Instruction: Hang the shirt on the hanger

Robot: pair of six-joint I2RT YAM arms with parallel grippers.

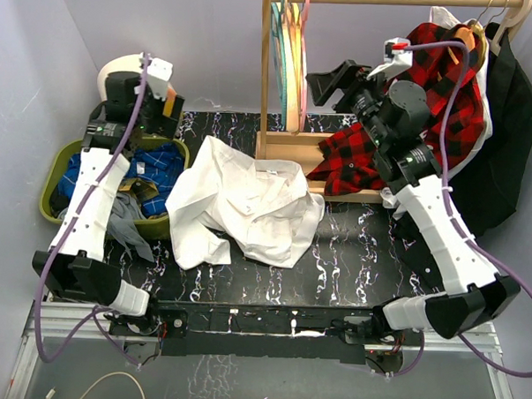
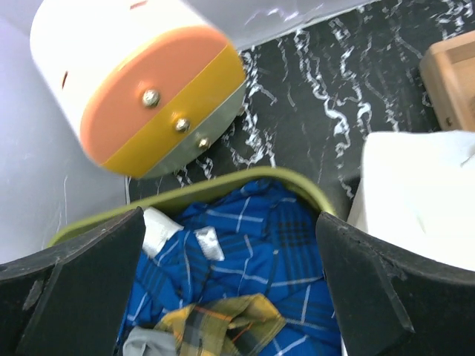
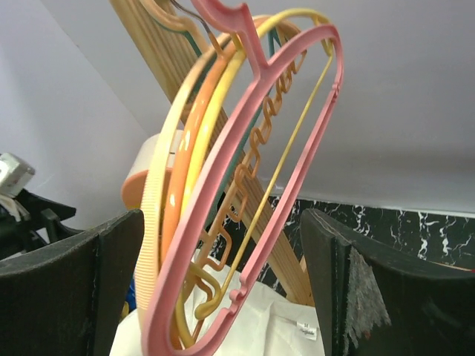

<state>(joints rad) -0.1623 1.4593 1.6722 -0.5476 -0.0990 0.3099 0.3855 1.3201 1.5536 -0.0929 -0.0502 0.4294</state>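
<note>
Two sets gape: our left fingers (image 2: pixel 74 289) idle, our right fingers (image 3: pixel 371 289) face the thin pink plastic hanger (image 3: pixel 293 46) on the wooden rack (image 1: pixel 264 85). The crumpled white collared shirt (image 1: pixel 244 203) lies beside that rack. Next, we judge, pinch and unhook the hanger.

shirt (image 1: pixel 244 203) on table (image 1: pixel 352 256) centre | basket (image 1: pixel 46 188) left of it | hanger (image 3: pixel 293 196) on rack (image 1: pixel 264 76) behind

The top view looks steeply down from high behind the near edge over the whole table (image 1: pixel 352 247). The left wrist view faces down, close over the green basket (image 2: pixel 223 182). The right wrist view looks forward and somewhat down, very close to the pink hanger (image 3: pixel 211 167). All three catch the white shirt (image 1: pixel 244 203).
</note>
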